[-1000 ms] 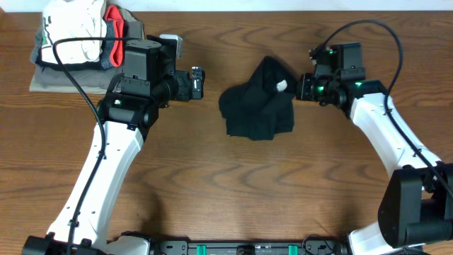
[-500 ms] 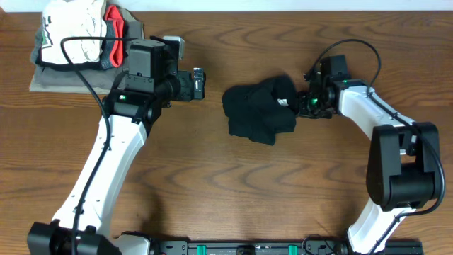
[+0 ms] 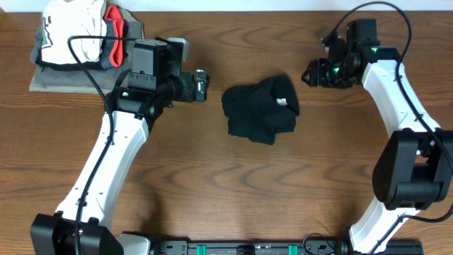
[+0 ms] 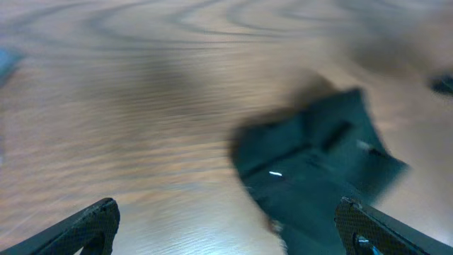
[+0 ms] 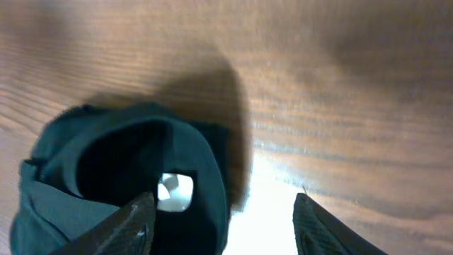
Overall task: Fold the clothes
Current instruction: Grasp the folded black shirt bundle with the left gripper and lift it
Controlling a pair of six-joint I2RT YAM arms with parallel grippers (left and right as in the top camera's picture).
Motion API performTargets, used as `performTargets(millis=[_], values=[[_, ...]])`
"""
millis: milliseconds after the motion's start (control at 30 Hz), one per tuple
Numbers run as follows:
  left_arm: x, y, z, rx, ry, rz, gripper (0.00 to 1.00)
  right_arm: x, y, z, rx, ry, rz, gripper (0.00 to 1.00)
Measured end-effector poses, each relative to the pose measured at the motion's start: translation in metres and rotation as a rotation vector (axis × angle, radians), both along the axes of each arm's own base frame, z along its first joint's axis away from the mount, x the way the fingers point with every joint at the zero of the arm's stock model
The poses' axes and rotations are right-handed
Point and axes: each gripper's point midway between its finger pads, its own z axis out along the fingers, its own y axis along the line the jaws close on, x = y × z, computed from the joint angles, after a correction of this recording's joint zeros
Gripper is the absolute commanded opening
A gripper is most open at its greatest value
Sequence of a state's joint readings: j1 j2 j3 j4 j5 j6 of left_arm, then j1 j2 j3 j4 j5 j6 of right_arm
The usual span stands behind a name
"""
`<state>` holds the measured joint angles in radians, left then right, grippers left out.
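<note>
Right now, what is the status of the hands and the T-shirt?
Left hand open, empty. Right hand open, empty. Black T-shirt bunched on table between them, unfolded. Garment pile at table corner, out of the way.

Black T-shirt [image 3: 258, 110] is bunched up in the overhead view, so sleeves, collar and hem cannot be told apart. The white patch [image 3: 282, 101] on its right side is too small to read. The left wrist view is motion-blurred throughout: the T-shirt's outline smears, its lower part runs off the bottom edge, and the left gripper [image 4: 230, 227] shows only two fingertips, cut by the bottom corners. The right wrist view cuts the T-shirt at the left and bottom edges. The right gripper [image 5: 221, 216] shows fingertips only, and the wood beyond the T-shirt is soft. Far left of the T-shirt, the white garment [image 3: 71, 32] is clipped by the top edge and crossed by a black cable [image 3: 90, 37].
</note>
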<state>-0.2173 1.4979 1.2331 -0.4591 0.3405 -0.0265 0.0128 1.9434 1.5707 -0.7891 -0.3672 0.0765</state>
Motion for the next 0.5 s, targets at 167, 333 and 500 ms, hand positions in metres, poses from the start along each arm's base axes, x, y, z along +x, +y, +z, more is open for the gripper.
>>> performTargets(millis=[167,333,500], values=[[-0.022,-0.061,-0.006,-0.018,-0.014,-0.261,0.98,0.006,-0.007,0.01,0.002,-0.024,-0.006,0.51],[-0.037,-0.123,-0.047,-0.018,0.029,-0.446,0.79,-0.002,-0.021,0.007,-0.001,0.021,-0.029,0.26],[-0.041,-0.147,-0.094,-0.024,0.124,-0.476,0.23,-0.011,-0.028,0.003,-0.008,0.063,-0.041,0.1]])
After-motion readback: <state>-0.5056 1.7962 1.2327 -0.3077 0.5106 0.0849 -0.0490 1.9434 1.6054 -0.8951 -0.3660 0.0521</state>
